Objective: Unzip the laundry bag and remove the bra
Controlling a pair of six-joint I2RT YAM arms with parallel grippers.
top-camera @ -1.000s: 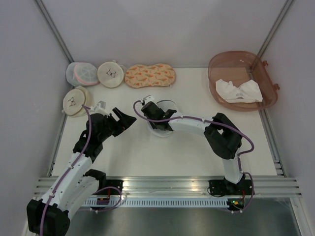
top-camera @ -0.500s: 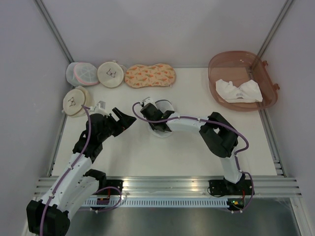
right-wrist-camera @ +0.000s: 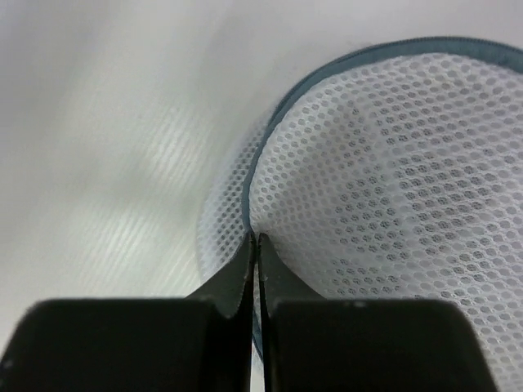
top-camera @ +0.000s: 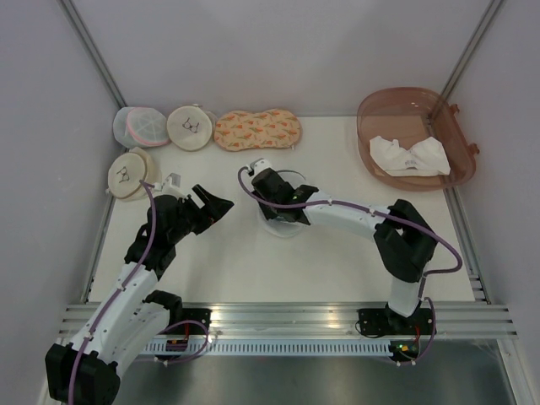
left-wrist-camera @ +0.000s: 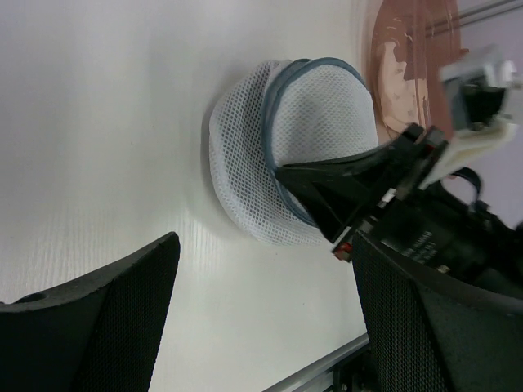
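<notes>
Tabletop [top-camera: 236, 253]; wrist shows right tool [right-wrist-camera: 255, 238] pinching laundry bag [right-wrist-camera: 392, 188]

White-and-black arms [top-camera: 126, 291], looping purple cables [top-camera: 150, 229]

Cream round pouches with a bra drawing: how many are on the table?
2. One cream pouch lies in the back row beside the carrot-print pouch; the other cream pouch sits at the left edge, perhaps stacked on a hidden one.

Laundry bag [right-wrist-camera: 392, 188]: white honeycomb mesh, blue-grey zipper rim. Tabletop [top-camera: 236, 261]: white. Oval pouch [top-camera: 257, 131], upper centre: peach with orange carrot print. Bin [top-camera: 396, 114], upper right: translucent reddish-brown.
</notes>
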